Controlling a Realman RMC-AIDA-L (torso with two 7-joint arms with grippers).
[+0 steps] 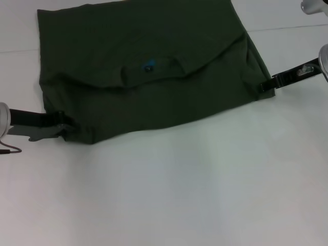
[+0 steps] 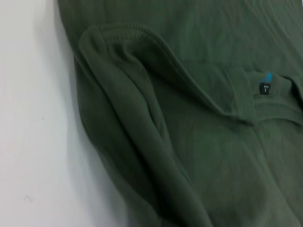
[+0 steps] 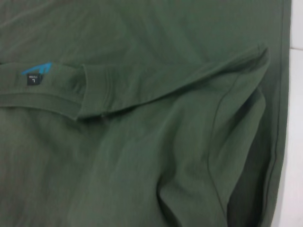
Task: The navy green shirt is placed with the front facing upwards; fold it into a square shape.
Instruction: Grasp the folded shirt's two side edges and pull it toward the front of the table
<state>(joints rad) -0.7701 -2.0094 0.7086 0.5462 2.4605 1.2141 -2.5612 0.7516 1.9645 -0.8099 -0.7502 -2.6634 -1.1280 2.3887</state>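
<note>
The dark green shirt (image 1: 154, 97) lies on the white table, folded over on itself into a rough rectangle. Its ribbed collar and small blue neck label (image 1: 148, 65) show in the middle, and a curved fold edge runs across it. No chest print shows. My left gripper (image 1: 61, 126) rests low at the shirt's near-left corner, touching the cloth edge. My right gripper (image 1: 263, 86) is at the shirt's right edge, also against the fabric. The left wrist view shows a bunched sleeve hem (image 2: 128, 109) and the label (image 2: 265, 88). The right wrist view shows the collar (image 3: 71, 97) and a folded sleeve (image 3: 236, 137).
The white table (image 1: 179, 189) stretches bare in front of the shirt and to its right. A faint seam line (image 1: 292, 28) crosses the table at the back right. A thin cable (image 1: 10, 150) hangs by my left arm.
</note>
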